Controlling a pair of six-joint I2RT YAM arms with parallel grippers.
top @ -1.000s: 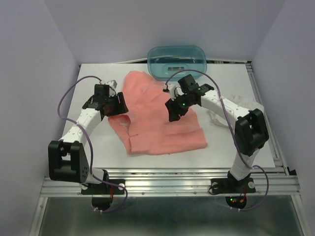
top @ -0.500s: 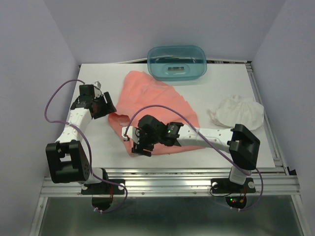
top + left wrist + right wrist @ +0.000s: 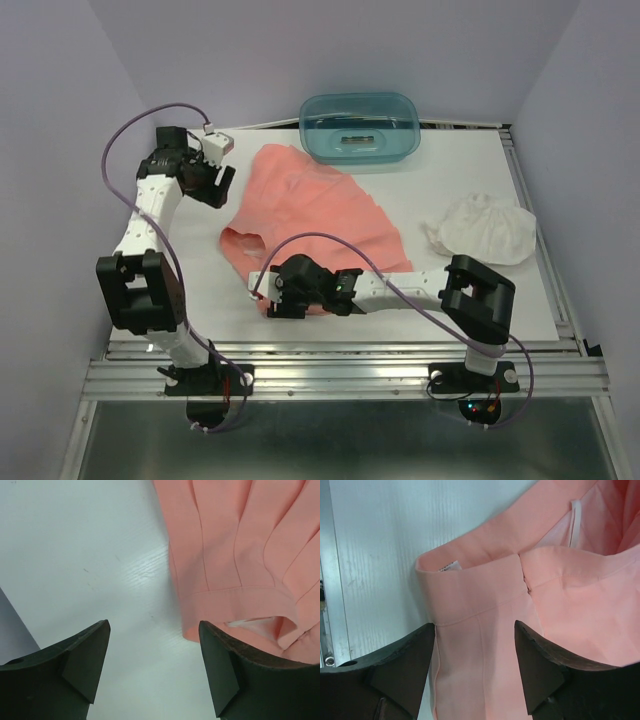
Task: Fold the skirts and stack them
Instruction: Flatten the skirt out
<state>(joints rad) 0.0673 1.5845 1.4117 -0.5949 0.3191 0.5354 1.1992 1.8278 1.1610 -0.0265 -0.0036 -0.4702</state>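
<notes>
The salmon-pink skirt (image 3: 320, 210) lies spread in the middle of the white table. The white pleated skirt (image 3: 485, 228) lies bunched at the right. My left gripper (image 3: 215, 182) is open and empty at the far left, just beyond the pink skirt's left edge. In the left wrist view the gripper (image 3: 152, 630) hovers over bare table, with the skirt's hem (image 3: 235, 555) to the right. My right gripper (image 3: 275, 300) is open at the pink skirt's near-left corner. In the right wrist view the gripper (image 3: 475, 630) straddles the waistband corner (image 3: 480, 590) without closing on it.
A teal translucent tub (image 3: 358, 128) stands at the back centre, just behind the pink skirt. The right arm stretches low along the skirt's near edge. The table's metal front rail (image 3: 340, 350) runs close in front of the right gripper.
My right arm swung from over the skirt's middle down to its near-left corner. My left arm pulled back from the skirt's left edge toward the far left of the table.
</notes>
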